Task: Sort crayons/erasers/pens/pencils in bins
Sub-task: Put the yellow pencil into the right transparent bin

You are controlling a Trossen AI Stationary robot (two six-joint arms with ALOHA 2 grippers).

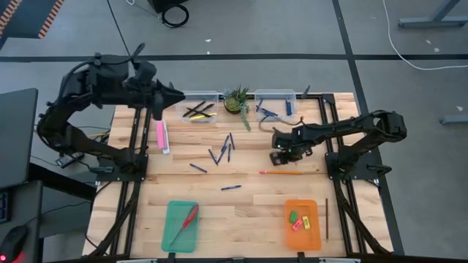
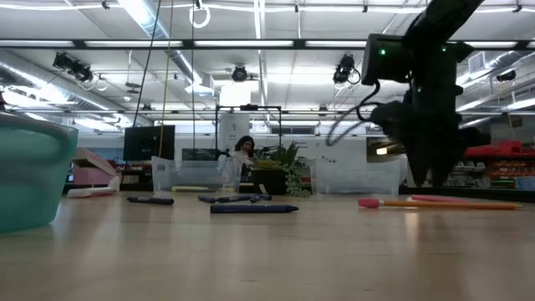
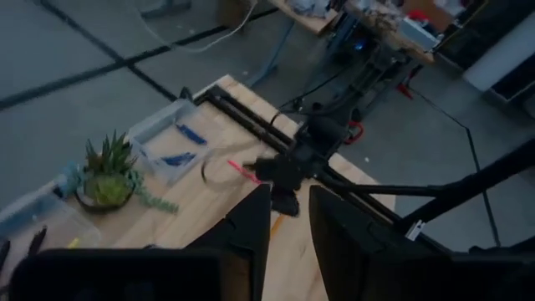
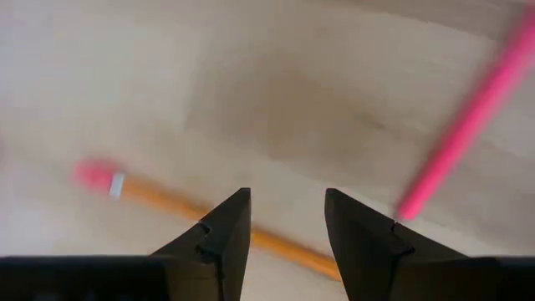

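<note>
My right gripper [image 4: 287, 201] stands open, pointing down, low over the table's right half [image 1: 279, 156]. An orange pencil [image 4: 159, 196] with a pink eraser end lies flat on the wood and runs under the gap between the fingers. A pink stick [image 4: 468, 125] lies beside it, one end hidden behind a fingertip. Several blue pens [image 1: 223, 150] lie loose mid-table. Two clear bins stand at the far edge: one [image 1: 199, 108] holds dark pencils, the other [image 1: 276, 102] blue pens. My left gripper [image 3: 290, 213] is open with nothing between its fingers, raised high over the far left [image 1: 178, 93].
A potted plant [image 1: 235, 101] stands between the clear bins. A long pink box [image 1: 161, 136] lies at the far left. Near the front edge, a teal tray [image 1: 170, 232] holds a red-handled screwdriver and an orange tray [image 1: 313, 210] holds small erasers. A thin dark stick [image 1: 327, 219] lies beside it.
</note>
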